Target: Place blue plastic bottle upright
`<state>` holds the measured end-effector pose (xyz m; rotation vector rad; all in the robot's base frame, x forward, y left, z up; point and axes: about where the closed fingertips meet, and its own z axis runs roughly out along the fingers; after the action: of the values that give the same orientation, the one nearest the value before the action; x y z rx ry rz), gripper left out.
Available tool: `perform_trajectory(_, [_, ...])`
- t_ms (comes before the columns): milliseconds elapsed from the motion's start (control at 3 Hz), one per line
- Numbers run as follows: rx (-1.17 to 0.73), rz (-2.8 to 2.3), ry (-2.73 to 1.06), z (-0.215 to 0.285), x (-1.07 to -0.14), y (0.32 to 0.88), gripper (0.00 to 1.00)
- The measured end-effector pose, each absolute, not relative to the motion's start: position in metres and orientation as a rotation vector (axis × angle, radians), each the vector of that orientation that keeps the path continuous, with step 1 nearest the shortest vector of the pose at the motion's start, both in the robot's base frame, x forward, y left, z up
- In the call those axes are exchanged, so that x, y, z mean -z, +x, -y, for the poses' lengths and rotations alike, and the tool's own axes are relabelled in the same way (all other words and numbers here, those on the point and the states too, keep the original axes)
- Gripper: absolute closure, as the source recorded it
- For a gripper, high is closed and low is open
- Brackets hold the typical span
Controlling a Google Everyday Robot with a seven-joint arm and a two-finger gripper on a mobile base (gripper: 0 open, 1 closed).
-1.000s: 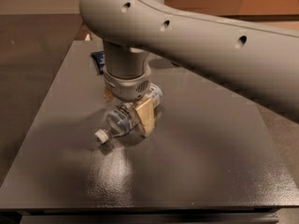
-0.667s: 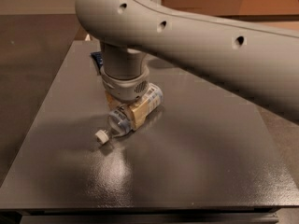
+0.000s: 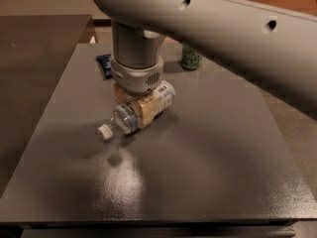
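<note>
The blue plastic bottle [image 3: 125,121] is a small clear bottle with a white cap and a pale blue-and-white label. It lies on its side, cap pointing front-left and base pointing back-right, in the middle of the dark table [image 3: 208,172]. My gripper [image 3: 137,108] comes down from above on the grey wrist. Its tan fingers [image 3: 147,111] are shut around the bottle's middle. The bottle looks just off the table top, with a dark patch below the cap.
A green drink can [image 3: 191,57] stands upright at the table's back edge. A flat dark blue packet [image 3: 105,63] lies at the back left, partly behind the wrist. My large grey arm crosses the top right of the view.
The gripper has closed around the bottle and moved slightly up with it; the cap now sits higher in the view. The arm has lifted, and the green can now shows.
</note>
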<state>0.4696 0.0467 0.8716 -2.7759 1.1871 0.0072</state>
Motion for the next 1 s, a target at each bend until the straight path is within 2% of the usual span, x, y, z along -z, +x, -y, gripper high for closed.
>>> perform_trajectory(333, [-0.078,-1.297,-2.615,-0.044,-0.91,0.479,1.0])
perform_trajectory(1000, [-0.381,-1.484,-2.127,-0.029,-0.972,0.488,1.0])
